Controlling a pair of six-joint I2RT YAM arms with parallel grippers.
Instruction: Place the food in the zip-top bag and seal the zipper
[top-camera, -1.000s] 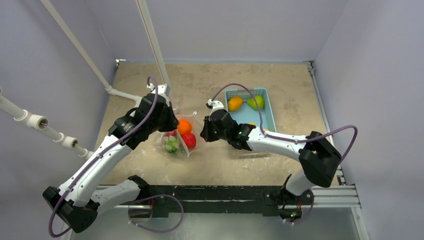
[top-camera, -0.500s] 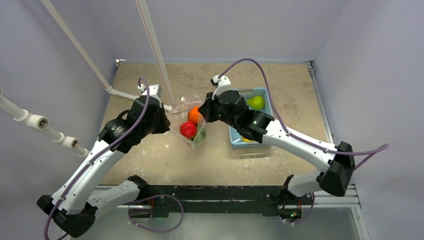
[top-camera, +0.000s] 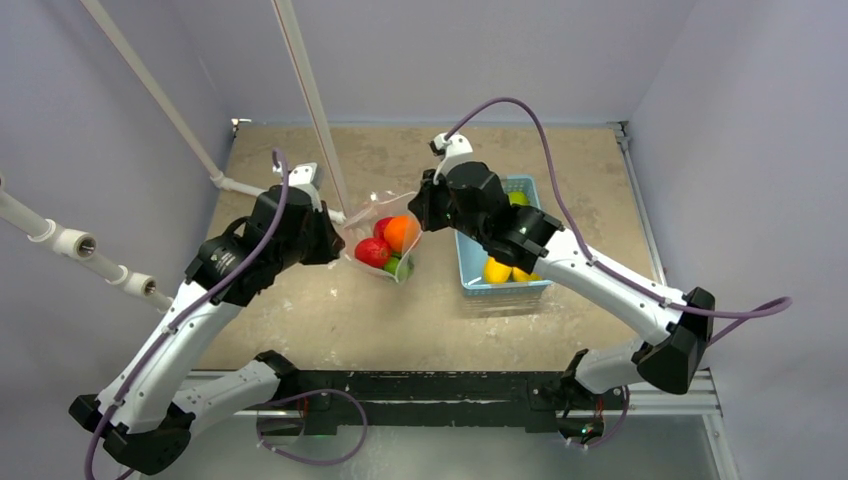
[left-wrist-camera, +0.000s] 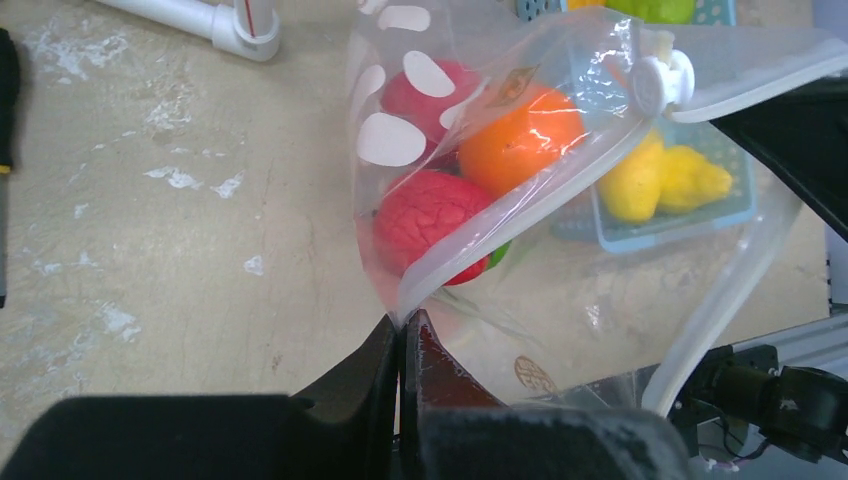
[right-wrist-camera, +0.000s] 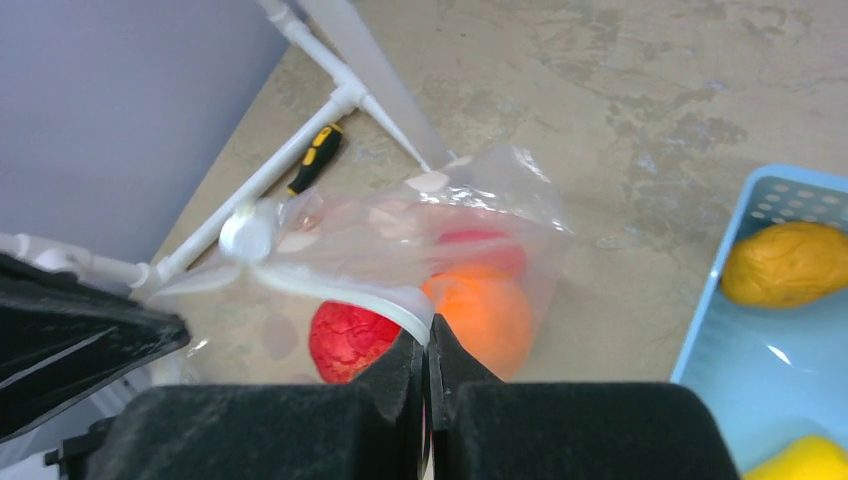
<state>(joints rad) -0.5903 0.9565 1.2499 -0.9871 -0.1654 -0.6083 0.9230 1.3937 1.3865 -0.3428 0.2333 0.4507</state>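
Note:
The zip-top bag (top-camera: 385, 248), clear with white dots, hangs between my two grippers above the table. Inside it lie food pieces: two red fruits (top-camera: 372, 252), an orange one (top-camera: 401, 232) and a green one (top-camera: 397, 266). My left gripper (left-wrist-camera: 405, 325) is shut on one side of the open zipper (left-wrist-camera: 520, 210), a pale strip along the mouth. My right gripper (right-wrist-camera: 428, 345) is shut on the strip's other side, just above the orange fruit (right-wrist-camera: 490, 310). A white slider (left-wrist-camera: 655, 80) sits on the strip at its far end.
A light-blue basket (top-camera: 505, 287) right of the bag holds yellow fruits (top-camera: 497, 270) and a green one (top-camera: 517, 198), partly under the right arm. White pipes (top-camera: 250, 188) run along the far left. A yellow-and-black screwdriver (right-wrist-camera: 315, 158) lies beside them.
The right gripper has carried its side of the bag up, and the bag now hangs stretched between both grippers. The right arm has swung over the basket.

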